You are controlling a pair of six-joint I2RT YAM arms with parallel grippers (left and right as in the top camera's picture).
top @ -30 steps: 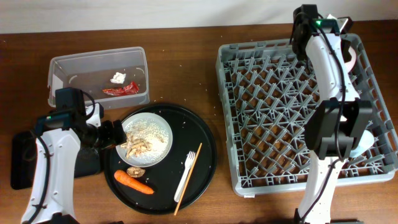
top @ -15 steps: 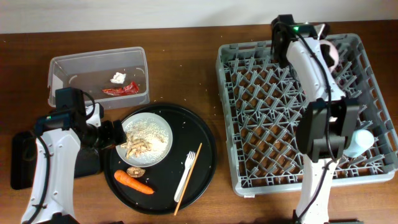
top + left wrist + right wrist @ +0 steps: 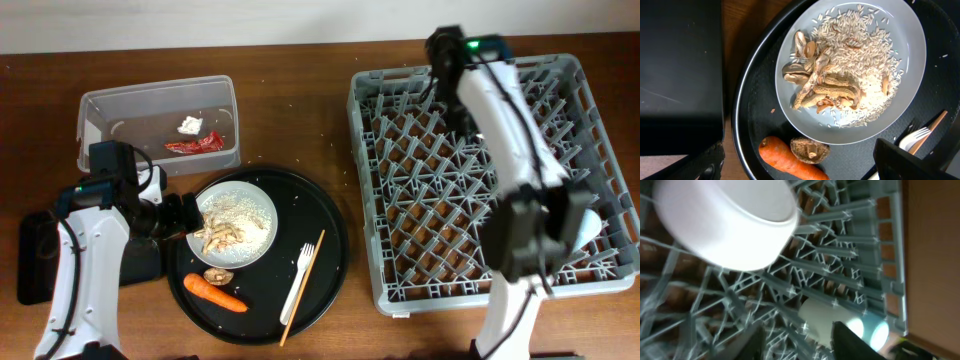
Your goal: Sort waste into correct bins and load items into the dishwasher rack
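A white plate [image 3: 240,222] of pale rice and shredded food [image 3: 840,90] sits on the round black tray [image 3: 330,235]. An orange carrot [image 3: 215,293] and a small brown lump [image 3: 218,275] lie in front of it, and both show in the left wrist view: the carrot [image 3: 790,162] and the lump [image 3: 810,149]. My left gripper [image 3: 185,214] is open and empty at the plate's left rim. A white fork [image 3: 297,283] and one chopstick lie at the tray's right. My right gripper [image 3: 797,345] is open and empty over the grey rack [image 3: 400,290], above a light blue cup [image 3: 825,320] and a white bowl [image 3: 730,225].
The clear tub [image 3: 100,105] at the back left holds the red wrapper [image 3: 192,145] and white tissue [image 3: 189,125]. The shallow black tray [image 3: 30,260] lies under my left arm. My right arm [image 3: 500,120] stretches across the rack.
My right arm has swung left along the rack's far side. My left arm and the things on the round tray have not moved.
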